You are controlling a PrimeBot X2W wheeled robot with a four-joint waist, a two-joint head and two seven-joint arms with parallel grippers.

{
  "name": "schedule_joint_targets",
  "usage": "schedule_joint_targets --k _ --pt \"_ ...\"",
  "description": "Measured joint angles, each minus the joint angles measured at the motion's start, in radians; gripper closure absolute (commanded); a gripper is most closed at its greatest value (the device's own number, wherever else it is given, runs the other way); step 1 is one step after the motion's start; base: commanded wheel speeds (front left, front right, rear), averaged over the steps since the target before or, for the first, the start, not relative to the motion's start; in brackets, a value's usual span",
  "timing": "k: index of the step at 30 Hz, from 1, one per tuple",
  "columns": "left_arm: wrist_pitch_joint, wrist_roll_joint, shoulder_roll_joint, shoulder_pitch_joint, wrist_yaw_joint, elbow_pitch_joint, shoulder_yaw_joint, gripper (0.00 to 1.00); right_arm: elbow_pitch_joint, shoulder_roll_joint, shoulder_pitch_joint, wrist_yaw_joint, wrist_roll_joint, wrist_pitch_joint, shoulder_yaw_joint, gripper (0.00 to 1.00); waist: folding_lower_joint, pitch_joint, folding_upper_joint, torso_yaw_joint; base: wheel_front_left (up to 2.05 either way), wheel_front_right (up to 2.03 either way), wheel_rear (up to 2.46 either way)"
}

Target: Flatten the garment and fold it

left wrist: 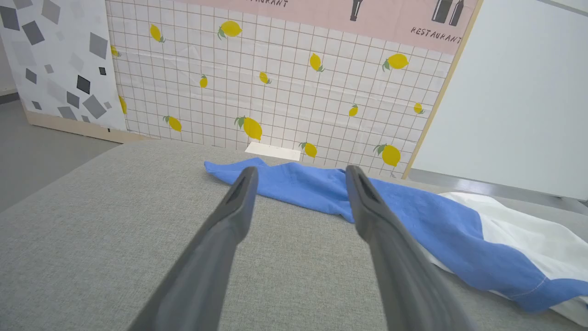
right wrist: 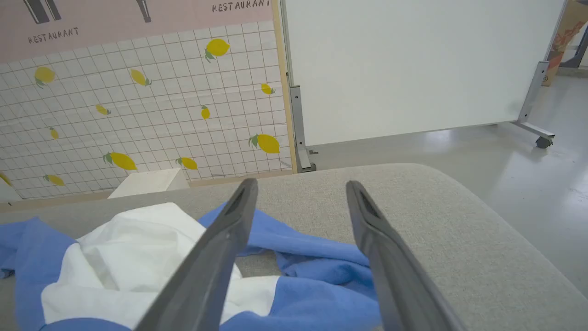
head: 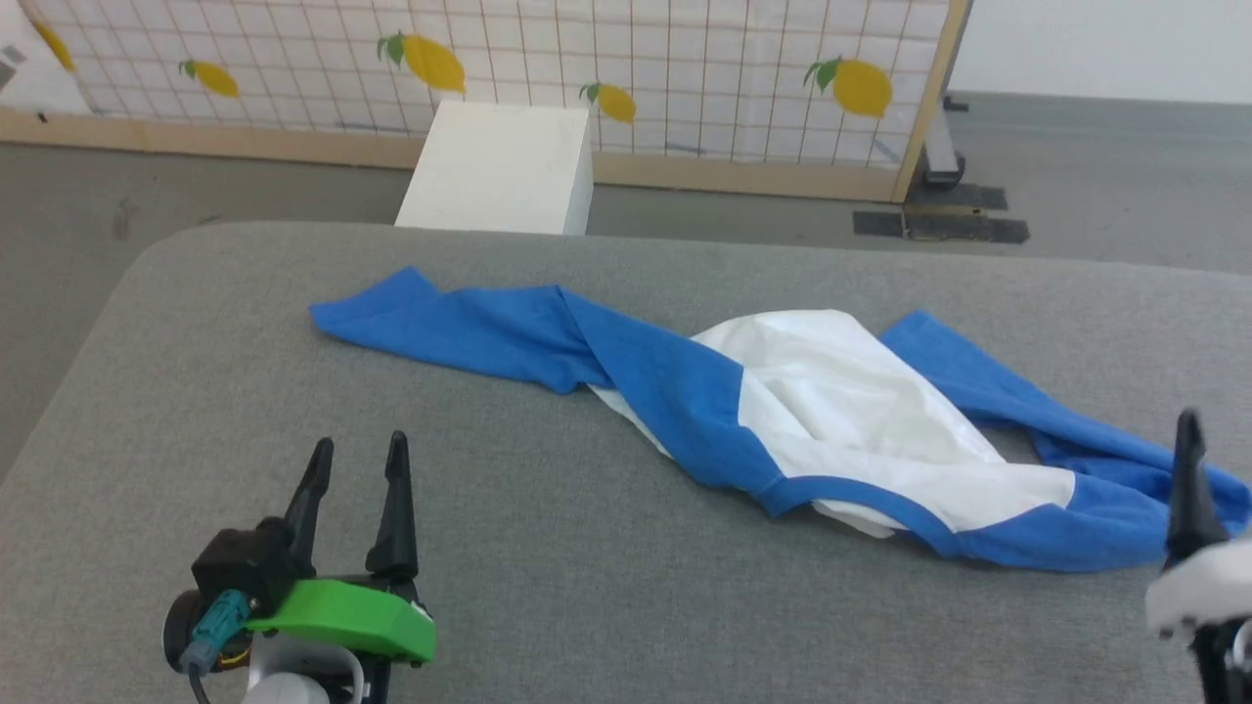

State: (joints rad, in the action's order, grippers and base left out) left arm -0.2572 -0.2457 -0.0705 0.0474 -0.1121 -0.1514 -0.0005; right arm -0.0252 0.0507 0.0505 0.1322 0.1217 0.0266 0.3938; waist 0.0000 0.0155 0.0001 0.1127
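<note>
Surface: grey cloth-covered table (head: 196, 411) with rounded corners, viewed by the head camera from its near side.
Garment: the garment (head: 831, 411), a T-shirt with a white body and blue sleeves, lies crumpled on the table. It is strung out in a twisted band from the far left to the near right.
Garment, left end: one blue sleeve reaches out nearly flat toward the table's far left.
Garment, middle: the white body is bunched and creased, and a blue-trimmed edge curves along its near side.
Garment, right end: blue cloth lies in loose folds at the near right of the table.
Right gripper: the right gripper (right wrist: 301, 182) is over the blue right end of the garment. Its two dark fingers are spread wide with nothing held between them. They do not touch the cloth.
Left gripper: the left gripper (head: 359, 442) is over bare table at the near left, apart from the garment. Its fingers are spread wide and empty, pointing toward the blue sleeve.
Beyond the table: a white box (head: 499, 166) stands on the grey floor (head: 98, 196) just past the far edge.
Background: a lemon-print panel (head: 685, 59) with a grid pattern and a wooden frame stands behind the box. To its right is a plain white board (right wrist: 413, 69) on a wheeled stand, and to its left a grey-speckled panel (left wrist: 55, 59).
</note>
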Motion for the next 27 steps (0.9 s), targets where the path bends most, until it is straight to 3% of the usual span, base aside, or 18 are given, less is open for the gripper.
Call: schedule_joint_targets --k 8,12,18,24,27 --pt "0.002 -0.041 0.008 -0.012 0.024 -0.021 0.0 0.0 -0.063 0.0 -0.112 0.0 0.115 -0.077 -0.056 0.0 0.0 -0.013 0.0 -0.028 0.0 0.0 0.0" --pt "0.093 -0.101 0.011 0.074 0.03 -0.069 0.003 0.0 -0.066 0.0 -0.101 0.0 0.12 -0.089 -0.074 0.0 0.0 0.015 0.0 -0.041 0.0 0.0 0.0" --pt "0.371 -0.192 -0.002 0.37 0.028 -0.181 -0.002 0.0 -0.042 -0.001 -0.011 0.0 0.117 -0.094 -0.111 0.0 0.0 0.079 0.0 -0.082 0.0 0.0 0.0" --pt "0.692 -0.237 -0.056 0.59 0.044 -0.318 -0.019 0.0 -0.029 -0.001 0.04 0.0 0.122 -0.116 -0.137 0.0 0.0001 0.168 0.0 -0.136 0.0 0.0 0.0" --pt "0.798 -0.234 -0.09 0.66 0.059 -0.365 -0.035 0.0 -0.038 -0.001 0.042 0.0 0.131 -0.135 -0.134 0.0 0.0001 0.214 0.0 -0.166 0.0 0.0 0.0"
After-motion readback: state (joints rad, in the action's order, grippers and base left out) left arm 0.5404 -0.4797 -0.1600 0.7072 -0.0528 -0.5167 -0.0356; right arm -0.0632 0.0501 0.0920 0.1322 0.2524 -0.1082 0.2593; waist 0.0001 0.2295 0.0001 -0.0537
